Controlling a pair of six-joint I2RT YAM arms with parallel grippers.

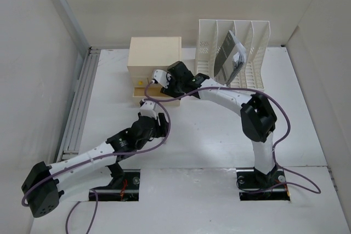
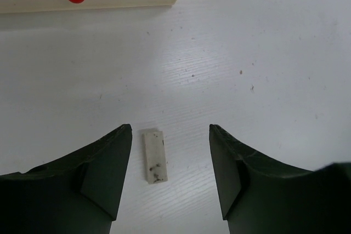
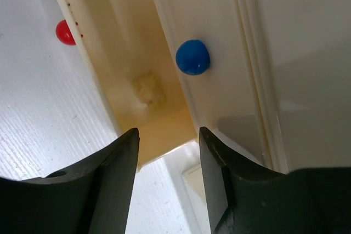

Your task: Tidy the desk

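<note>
Desk-tidying rig, one instant. Your left gripper [image 2: 170,129] stands with its jaws well apart, held well above a small, white, speck-marked rectangular block [image 2: 154,155] that lies flat on the broad, matte white desk [image 1: 208,135]. Neither finger touches the block, so nothing is held. The pose reads as lining up to pinch its long sides.

Your right gripper [image 3: 168,132] is likewise spread and empty, poised above the pulled-out lower drawer [image 3: 131,69] of the cream drawer box [image 1: 154,53]. The drawer's red knob [image 3: 64,32] sits to one side, and the blue knob [image 3: 192,57] is on the shut front above. The drawer likely stands open to receive loose items. A pale lump inside it is too blurred to name.

The desk spans the whole working area beneath both arms. The box and a white slotted file rack [image 1: 258,42], with a dark booklet [image 1: 227,56] leaning in one slot, stand at its far edge. The surface shows fine grain and scattered dark flecks. Plain pale walls [image 1: 33,53] enclose it, and a metal rail [image 1: 77,108] runs along its left edge.
</note>
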